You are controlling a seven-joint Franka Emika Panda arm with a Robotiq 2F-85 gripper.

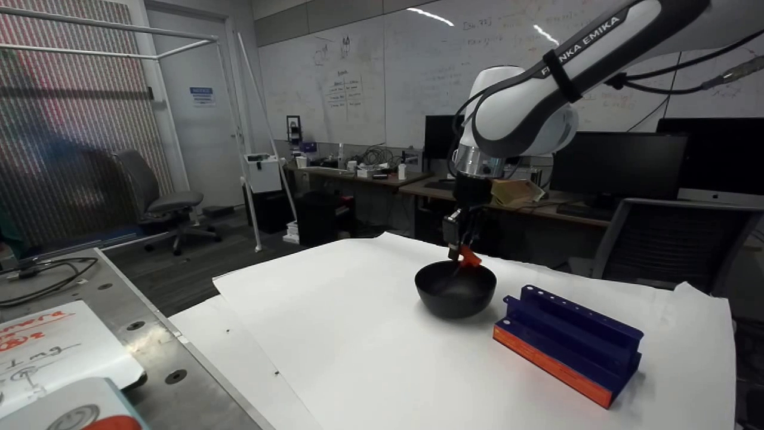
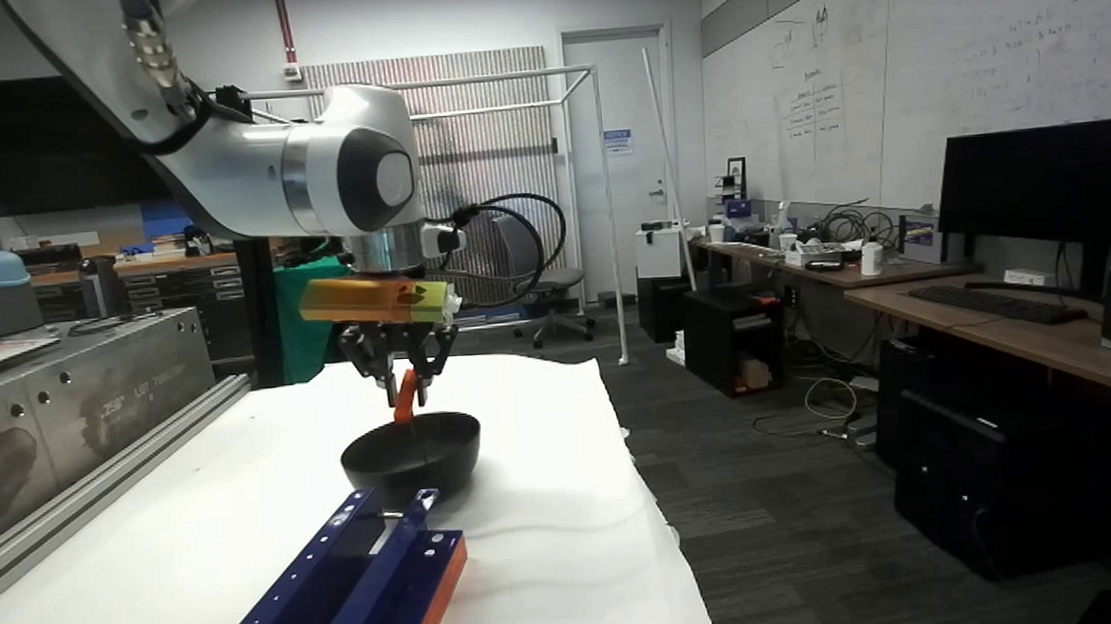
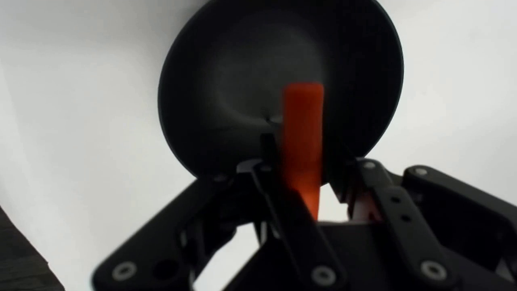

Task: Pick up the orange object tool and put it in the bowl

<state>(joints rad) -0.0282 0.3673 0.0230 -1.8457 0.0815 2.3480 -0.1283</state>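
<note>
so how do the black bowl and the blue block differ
Shape: the black bowl is round and open, while the blue block is long and straight-edged. Colour: the bowl looks plain and dark, whereas the block carries an orange-red strip along one side. Place: the end effector hangs above the bowl, but not above the block. Both rest on the white surface.

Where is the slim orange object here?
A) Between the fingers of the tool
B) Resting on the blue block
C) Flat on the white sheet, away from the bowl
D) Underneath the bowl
A: the orange object shows between the fingers of the tool, its end seen against the inside of the bowl in the wrist view.
</note>
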